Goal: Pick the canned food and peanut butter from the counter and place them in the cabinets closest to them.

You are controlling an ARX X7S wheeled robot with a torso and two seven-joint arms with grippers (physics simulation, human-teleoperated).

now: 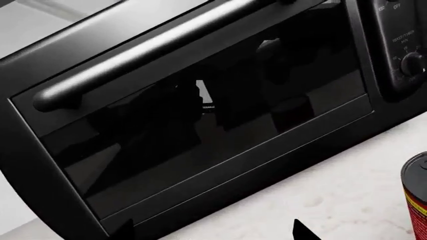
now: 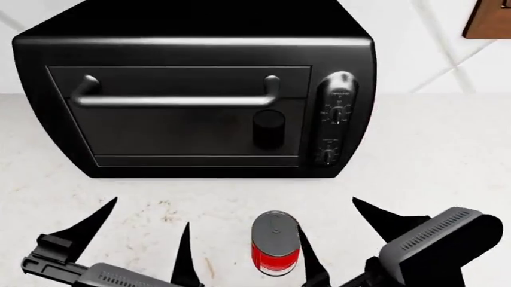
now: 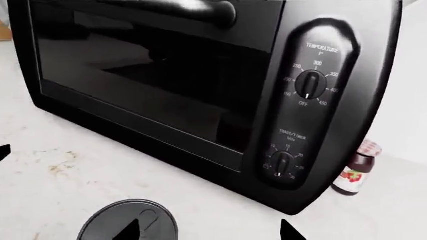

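So starting from the left in the head view: the left claw (image 2: 143, 233) hangs low over the white speckled worktop (image 2: 447, 149), its two dark pointed fingers spread wide with nothing between them. It sits just left of the canned food, not touching it as far as I can tell. In the left wrist view you mostly get the glass door of the toaster oven (image 1: 193, 125) and its long handle, with the can (image 1: 417, 192) peeking in at one edge, standing on the stone.

Middle of the scene: the canned food (image 2: 276, 242) stands upright on the worktop, out in front of the black toaster oven (image 2: 191, 101), well apart from it. Dark silver top, red label below. It's pretty much between the two claws.

Over on the right, the right claw (image 2: 327, 236) is also splayed open, one finger just beside the can's right side and the other further out right. Can't say for sure whether that near finger touches the tin. The right wrist view looks down at the can's lid (image 3: 130, 222) with the oven's temperature and timer dials above it.

Also in that view, a small dark bottle (image 3: 357, 167) with a red-white label stands on the worktop just past the oven's corner. A brown cabinet corner (image 2: 489, 19) shows top right in the head view.
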